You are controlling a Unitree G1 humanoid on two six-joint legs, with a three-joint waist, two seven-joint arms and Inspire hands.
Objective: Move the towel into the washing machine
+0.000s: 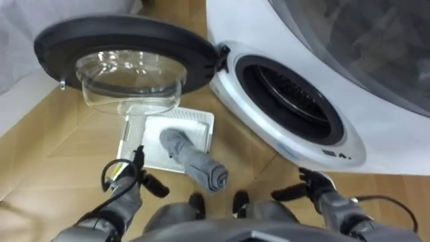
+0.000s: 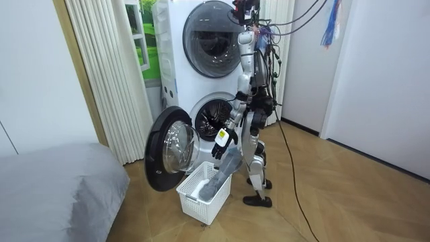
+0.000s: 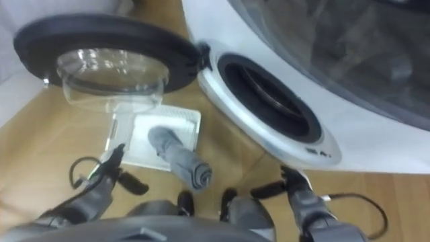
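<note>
The floor is pale herringbone wood (image 1: 60,144). In the room view the robot stands upright, close in front of a white stacked pair: a dryer (image 2: 211,30) above and a front-loading washing machine (image 2: 201,117) below. Pleated white curtains (image 2: 101,60) hang at the left of that frame and a grey bed (image 2: 54,181) fills its lower left corner.

The washing machine's door (image 1: 127,40) is swung fully open in the upper left of the left eye view, with its dark ring and clear glass bowl facing sideways. The drum opening (image 1: 292,91) gapes dark at centre right, and the ribbed metal drum wall can be made out inside it.

A grey towel (image 1: 195,161), rolled into a thick tube, stands tilted in a white slatted laundry basket (image 1: 195,117) on the floor below the open door. Its lower end is down in the basket. Its rolled end leans out toward the lower middle of the frame.

The left hand (image 1: 127,185) sits at the lower left, near the towel's upper end but apart from it. Its dark fingers are loosely spread and hold nothing. The right hand (image 1: 316,185) is at the lower right, under the machine's front and well apart from the towel. Its fingers are relaxed and empty too. In the room view one hand hangs just above the towel's top end, without touching it.
</note>
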